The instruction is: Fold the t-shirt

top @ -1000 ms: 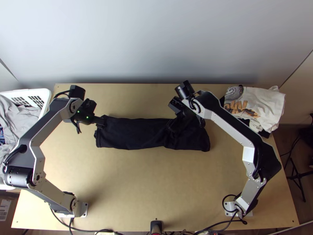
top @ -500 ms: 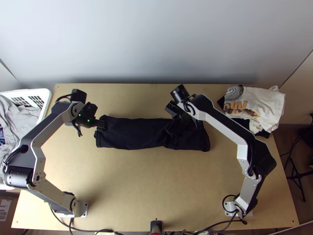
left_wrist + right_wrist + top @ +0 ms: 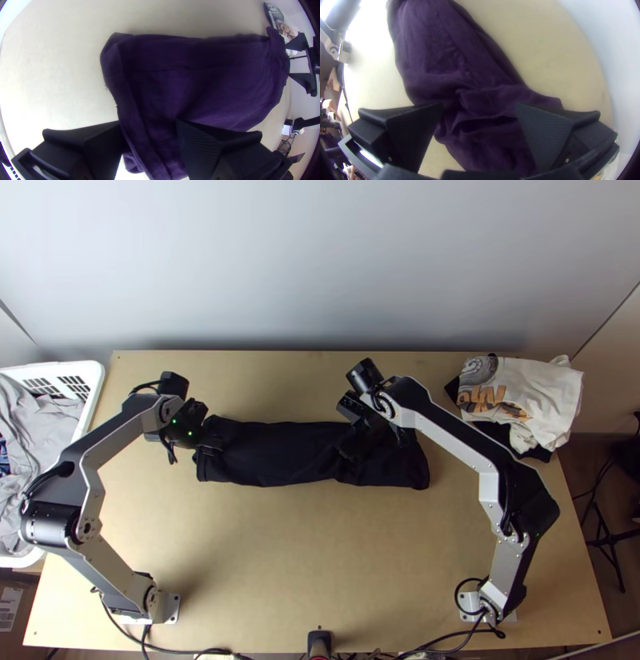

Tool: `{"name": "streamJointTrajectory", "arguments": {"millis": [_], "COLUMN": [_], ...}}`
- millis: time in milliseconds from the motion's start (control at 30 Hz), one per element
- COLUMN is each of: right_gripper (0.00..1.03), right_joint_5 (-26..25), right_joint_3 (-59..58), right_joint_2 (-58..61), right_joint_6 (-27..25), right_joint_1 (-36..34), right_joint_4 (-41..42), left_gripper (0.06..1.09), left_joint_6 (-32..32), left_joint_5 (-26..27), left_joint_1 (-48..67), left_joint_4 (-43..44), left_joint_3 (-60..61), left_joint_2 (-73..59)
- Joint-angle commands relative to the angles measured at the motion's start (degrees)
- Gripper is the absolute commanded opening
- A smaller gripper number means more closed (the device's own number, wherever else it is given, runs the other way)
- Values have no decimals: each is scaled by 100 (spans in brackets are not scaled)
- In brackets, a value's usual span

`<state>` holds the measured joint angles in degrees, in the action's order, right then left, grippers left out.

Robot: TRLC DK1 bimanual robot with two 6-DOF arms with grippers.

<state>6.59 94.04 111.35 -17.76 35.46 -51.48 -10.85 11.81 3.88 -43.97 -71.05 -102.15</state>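
Softness is what we judge we must manage: the dark t-shirt (image 3: 280,454) lies on the light wooden table (image 3: 304,564) as a long, narrow folded band, running from beneath the left gripper (image 3: 150,128) to beneath the right gripper (image 3: 479,110). We see both grippers spread wide, with cloth showing in the gap between their fingers, pinching nothing. Whether any fingertip touches the fabric, we cannot tell.

We expect a light, limp handful, in no danger of breaking but quick to sag and crease. Slipping worries us less than catching only the upper layer, which would slide off the ones below and open the band. At the left end we have a fairly straight hemmed edge (image 3: 131,113), likely thicker and firmer, and we would pinch there, low and through every layer. Toward the right the fabric rises in loose ridges (image 3: 480,123); those are easy to grab, yet a pinch there probably drags wrinkles along, so we would rather smooth them first.

The shirt is already reduced to a strip, so we judge the folding well along, with bringing one end over toward the other a sensible next move.
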Motion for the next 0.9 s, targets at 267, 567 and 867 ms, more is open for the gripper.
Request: {"name": "streamJointTrajectory", "arguments": {"millis": [267, 567, 867], "right_gripper": [99, 99, 99], "right_joint_5": [0, 9, 18], "right_joint_3": [-123, -360, -580], "right_joint_2": [1, 168, 431], "right_joint_6": [0, -26, 0], "right_joint_1": [154, 462, 532], "right_joint_4": [16, 235, 508], "left_gripper": [9, 9, 9], "left_joint_6": [22, 136, 285], "left_joint_5": [67, 216, 383], "left_joint_1": [78, 280, 473], "left_joint_4": [-60, -446, -1018], "left_joint_3": [-50, -296, -814], "left_joint_2": [-218, 274, 767]}}
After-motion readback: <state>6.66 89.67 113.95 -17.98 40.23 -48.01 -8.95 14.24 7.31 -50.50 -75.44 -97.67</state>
